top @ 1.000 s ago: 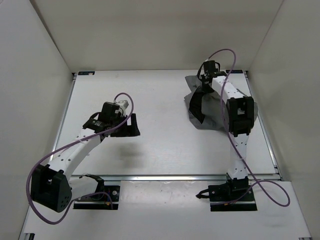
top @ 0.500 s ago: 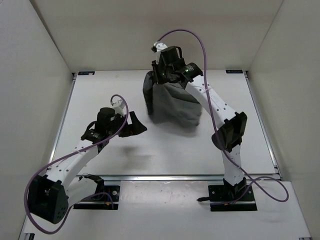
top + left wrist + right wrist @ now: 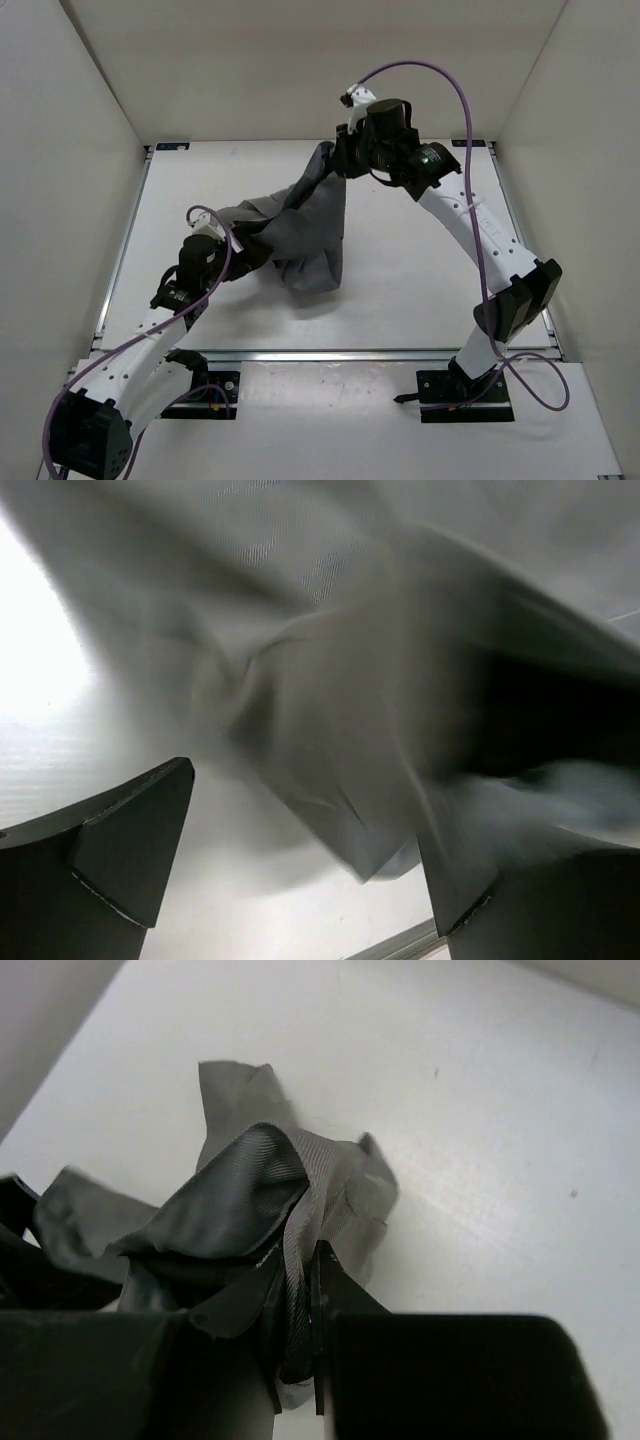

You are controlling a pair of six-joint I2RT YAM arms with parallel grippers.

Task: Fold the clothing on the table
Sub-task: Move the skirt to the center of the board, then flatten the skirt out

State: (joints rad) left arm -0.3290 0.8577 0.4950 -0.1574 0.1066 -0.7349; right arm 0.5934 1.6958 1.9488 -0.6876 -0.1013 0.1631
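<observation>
The left gripper [image 3: 305, 855] is waiting with its jaws spread wide at the low end of the clothing [image 3: 310, 235], seemingly not touching it, though the view is blurred. The clothing is hanging bunched, with no fold made, slanting from mid-table [image 3: 420, 290] up towards the far right. There the right gripper [image 3: 300, 1305] is pinching its top edge.

The dark-grey clothing [image 3: 312, 235] hangs lifted and crumpled, one corner pinched in the right end effector [image 3: 342, 158] above the far middle of the white worktop [image 3: 430, 290]. Its folds sag down left of centre, with the darker inner side showing.
</observation>
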